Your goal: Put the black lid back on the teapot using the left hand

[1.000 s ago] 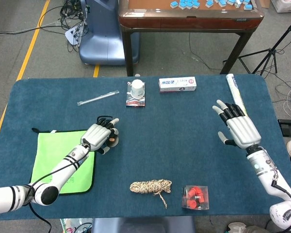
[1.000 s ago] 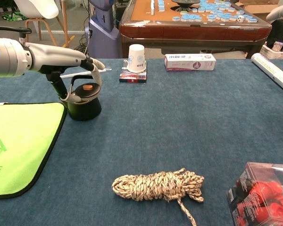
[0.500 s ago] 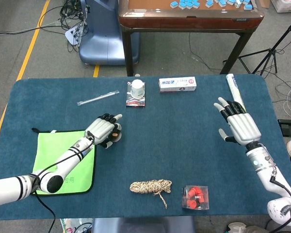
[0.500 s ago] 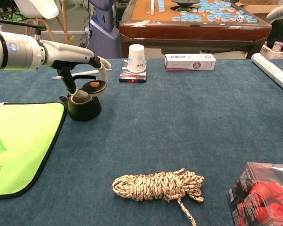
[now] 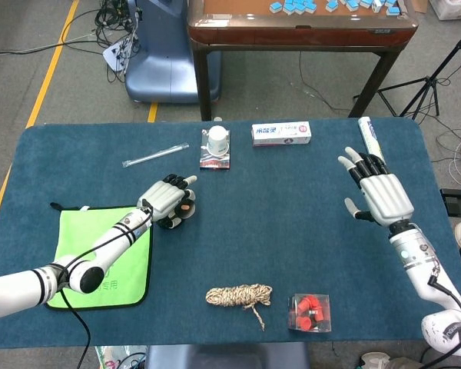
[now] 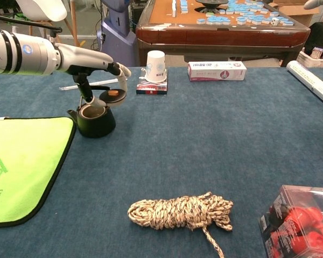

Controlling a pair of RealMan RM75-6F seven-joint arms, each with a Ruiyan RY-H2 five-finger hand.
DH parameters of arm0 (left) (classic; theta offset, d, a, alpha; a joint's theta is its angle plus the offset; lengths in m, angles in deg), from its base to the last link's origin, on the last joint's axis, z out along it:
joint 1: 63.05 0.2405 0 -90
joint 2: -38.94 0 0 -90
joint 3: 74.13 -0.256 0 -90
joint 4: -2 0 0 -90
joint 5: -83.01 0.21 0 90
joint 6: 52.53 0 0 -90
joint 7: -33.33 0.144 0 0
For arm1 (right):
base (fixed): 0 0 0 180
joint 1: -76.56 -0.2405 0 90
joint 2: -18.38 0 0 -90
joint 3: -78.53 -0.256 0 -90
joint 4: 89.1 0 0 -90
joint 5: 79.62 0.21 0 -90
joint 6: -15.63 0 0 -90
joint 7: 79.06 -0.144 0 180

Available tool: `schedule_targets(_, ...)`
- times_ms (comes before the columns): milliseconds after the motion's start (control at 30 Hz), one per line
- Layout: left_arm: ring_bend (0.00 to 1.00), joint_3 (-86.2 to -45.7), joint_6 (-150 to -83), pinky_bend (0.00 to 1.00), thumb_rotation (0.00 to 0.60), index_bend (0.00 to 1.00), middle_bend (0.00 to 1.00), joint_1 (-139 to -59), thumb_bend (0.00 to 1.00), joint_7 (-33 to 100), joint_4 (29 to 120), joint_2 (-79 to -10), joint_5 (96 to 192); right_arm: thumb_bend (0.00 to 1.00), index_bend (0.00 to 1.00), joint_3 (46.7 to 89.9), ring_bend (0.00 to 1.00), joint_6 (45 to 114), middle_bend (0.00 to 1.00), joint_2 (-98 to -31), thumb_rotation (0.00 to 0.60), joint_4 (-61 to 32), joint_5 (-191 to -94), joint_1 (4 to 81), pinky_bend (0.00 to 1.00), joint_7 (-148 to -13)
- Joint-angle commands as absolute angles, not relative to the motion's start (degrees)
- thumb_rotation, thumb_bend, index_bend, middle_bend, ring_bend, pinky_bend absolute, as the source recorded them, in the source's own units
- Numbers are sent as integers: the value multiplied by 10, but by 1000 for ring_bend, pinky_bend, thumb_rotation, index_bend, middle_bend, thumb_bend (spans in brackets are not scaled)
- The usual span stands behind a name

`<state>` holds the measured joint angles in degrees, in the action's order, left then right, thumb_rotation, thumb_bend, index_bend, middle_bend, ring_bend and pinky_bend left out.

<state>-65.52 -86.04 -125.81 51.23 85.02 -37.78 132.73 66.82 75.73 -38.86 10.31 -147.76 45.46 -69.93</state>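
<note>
My left robot hand (image 6: 110, 80) grips the black lid (image 6: 112, 96) just up and right of the teapot (image 6: 94, 119), whose mouth stands open below-left. My right robot hand (image 5: 380, 194) hangs well apart, fingers spread, holding nothing.

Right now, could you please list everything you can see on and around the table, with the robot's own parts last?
Black round teapot: one, left of table centre, opening uncovered.
Black lid with an orange knob: one, held above the teapot's right side.
Green cloth: one, left front.
Coiled beige rope: one, front centre.
Clear box of red pieces: one, right of the rope.
White paper cup: one, on a small packet, far side.
White toothpaste box: one, far side.
Clear straw: one, far left.
White roll: one, right edge.
Left hand: holds the lid.
Right hand: raised, holding nothing.
</note>
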Motion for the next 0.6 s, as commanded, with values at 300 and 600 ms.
schedule_targets(300, 0, -657, -839, 0, 600, 335, 0, -1267, 331, 475, 811, -390, 1359, 412, 5, 670, 0, 761, 0, -384, 600, 114, -1469, 456, 0, -685)
schedule_targets(600, 0, -651, -813, 0, 600, 337, 0, -1257, 331, 407, 769, -386, 1415, 412, 5, 665, 0, 765, 0, -393, 600, 130, -1442, 447, 0, -644)
